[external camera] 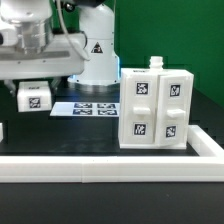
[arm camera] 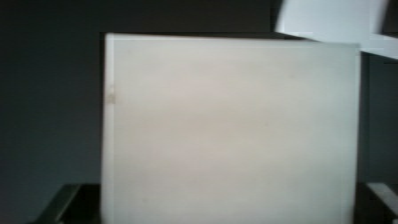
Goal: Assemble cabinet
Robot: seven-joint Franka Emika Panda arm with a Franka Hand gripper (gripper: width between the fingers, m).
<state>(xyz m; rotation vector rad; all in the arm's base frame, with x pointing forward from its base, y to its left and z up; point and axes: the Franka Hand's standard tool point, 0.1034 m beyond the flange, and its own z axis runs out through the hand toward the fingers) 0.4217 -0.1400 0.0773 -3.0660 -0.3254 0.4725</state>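
- Gripper (external camera: 33,88) hangs over the desk (external camera: 60,135) twd the edge at the exterior view's left, jaws fairly wide, clamped on a small white cabinet panel (external camera: 35,98).
- Panel is held off the desk surface, w/ one b&w tag facing the exterior cam.
- Wrist view: the same panel fills most of the pic, plain white face, jaws either side of it.
- Another white piece (arm camera: 338,20) shows beyond the panel; can't tell what it is.
- Cabinet body (external camera: 153,105) stands upright nr the desk corner at the exterior view's right, cam side, just inside the border rail (external camera: 90,166); several tags on its faces.
- Body and held panel are well apart.
- Marker board (external camera: 95,108) lies flat btwn them, nr the arm's base (external camera: 100,55).
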